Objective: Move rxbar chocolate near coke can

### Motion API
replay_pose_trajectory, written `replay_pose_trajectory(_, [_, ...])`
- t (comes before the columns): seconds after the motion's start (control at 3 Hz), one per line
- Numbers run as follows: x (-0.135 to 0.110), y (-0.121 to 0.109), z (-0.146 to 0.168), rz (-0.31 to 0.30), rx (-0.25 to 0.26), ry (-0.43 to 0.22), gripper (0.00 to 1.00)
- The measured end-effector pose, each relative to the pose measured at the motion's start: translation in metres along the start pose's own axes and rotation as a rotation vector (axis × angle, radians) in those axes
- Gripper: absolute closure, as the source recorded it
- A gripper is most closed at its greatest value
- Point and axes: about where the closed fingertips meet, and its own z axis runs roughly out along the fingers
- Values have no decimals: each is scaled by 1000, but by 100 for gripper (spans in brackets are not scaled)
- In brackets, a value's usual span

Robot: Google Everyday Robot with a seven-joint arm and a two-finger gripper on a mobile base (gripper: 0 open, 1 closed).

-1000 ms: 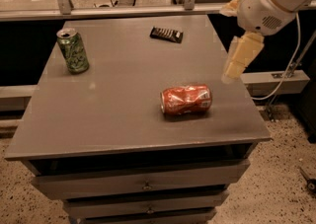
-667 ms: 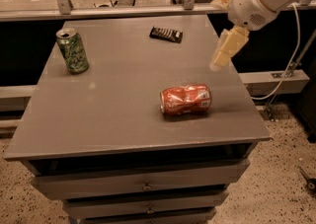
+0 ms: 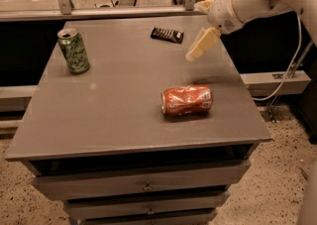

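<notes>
The rxbar chocolate is a flat black wrapper bar lying near the far edge of the grey table, right of centre. The coke can is red and dented, lying on its side in the right middle of the table. My gripper hangs above the table on the white arm from the upper right, just right of and nearer than the bar, and beyond the coke can. It holds nothing that I can see.
A green can with a patterned label stands upright at the table's left. The grey table has drawers below its front edge. A metal rail runs behind the table, and a cable hangs at the right.
My gripper has moved left and toward the far side, from the table's right edge to a spot close to the black bar. The cans and the bar have not moved.
</notes>
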Motion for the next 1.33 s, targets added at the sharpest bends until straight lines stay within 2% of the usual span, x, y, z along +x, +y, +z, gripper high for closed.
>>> replay_pose_trajectory(0.33, [1, -19, 44, 73, 1, -30, 0])
replay_pose_trajectory(1.0, [-19, -37, 114, 228, -71, -76, 0])
replay_pose_trajectory(1.33, [-25, -49, 135, 261, -56, -69, 0])
